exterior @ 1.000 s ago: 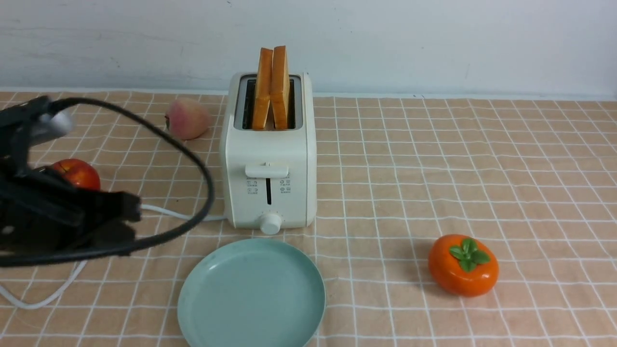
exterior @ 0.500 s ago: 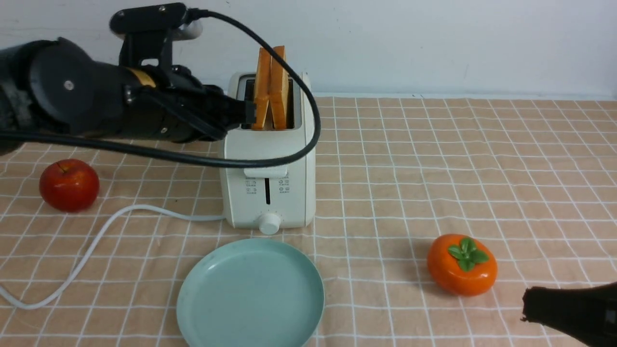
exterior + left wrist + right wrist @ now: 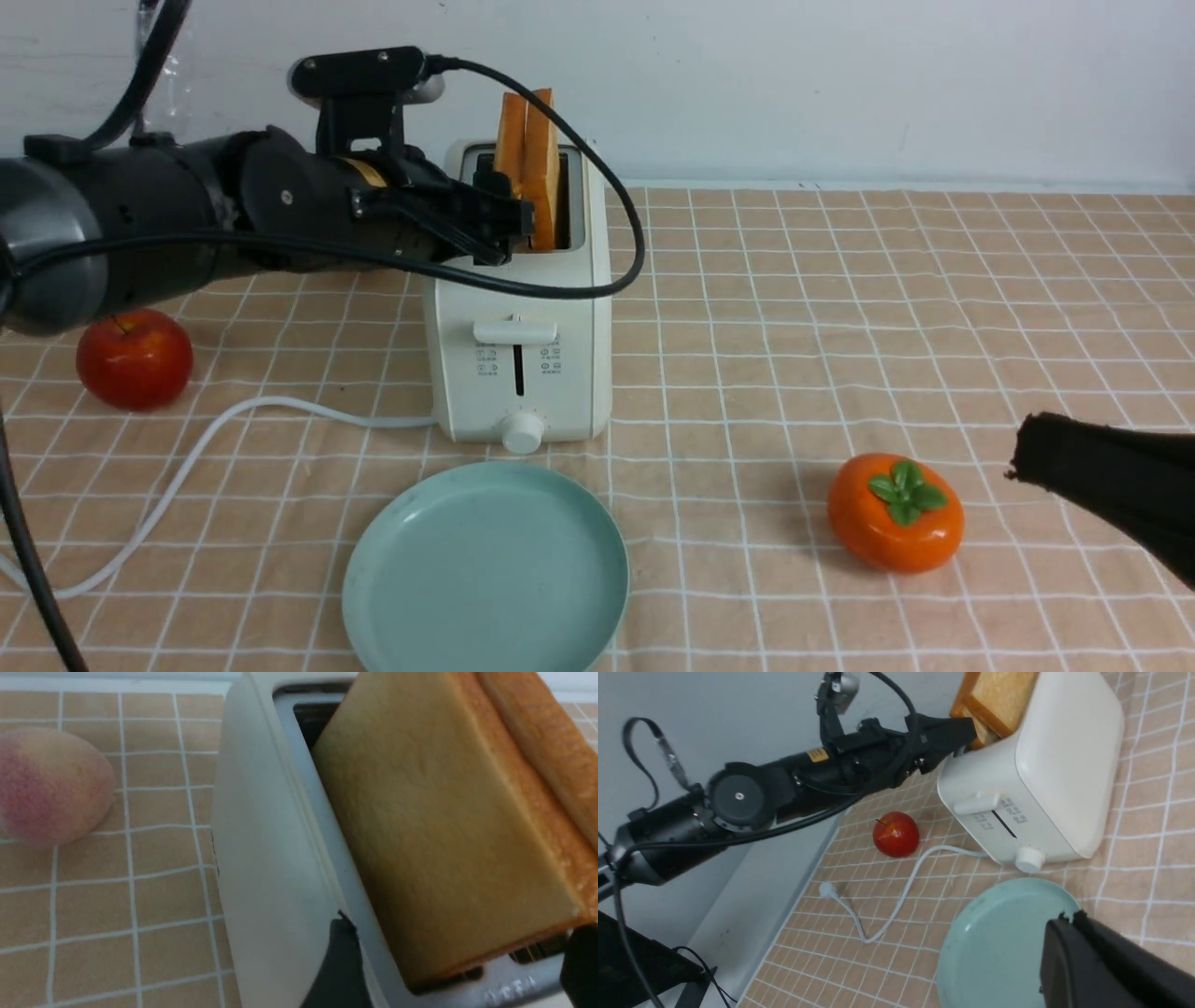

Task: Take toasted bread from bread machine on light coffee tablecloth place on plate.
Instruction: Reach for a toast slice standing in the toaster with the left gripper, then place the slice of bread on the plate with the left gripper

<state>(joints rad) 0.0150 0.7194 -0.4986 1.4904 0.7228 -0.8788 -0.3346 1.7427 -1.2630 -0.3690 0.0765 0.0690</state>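
Two slices of toasted bread point(image 3: 527, 140) stand upright, leaning together, in the cream-white bread machine point(image 3: 518, 327) on the light coffee tablecloth point(image 3: 840, 308). My left gripper point(image 3: 515, 222) reaches in from the left over the toaster's top. In the left wrist view it point(image 3: 460, 963) is open, with one finger point(image 3: 341, 961) over the toaster's edge and the other at the near slice's point(image 3: 444, 835) lower corner. The teal plate point(image 3: 485, 569) lies empty in front of the toaster. My right gripper point(image 3: 1019, 457) hovers at the right, shut and empty point(image 3: 1069, 917).
A red apple point(image 3: 135, 359) sits left of the toaster, with a peach point(image 3: 51, 786) behind it. An orange persimmon point(image 3: 896, 513) lies right of the plate. The toaster's white cord point(image 3: 187, 457) trails left across the cloth. A wall runs along the back.
My left arm rose from the low left, reached the toaster and pushed further right, so its fingers now stand at the near slice. My right gripper came into view and rose.
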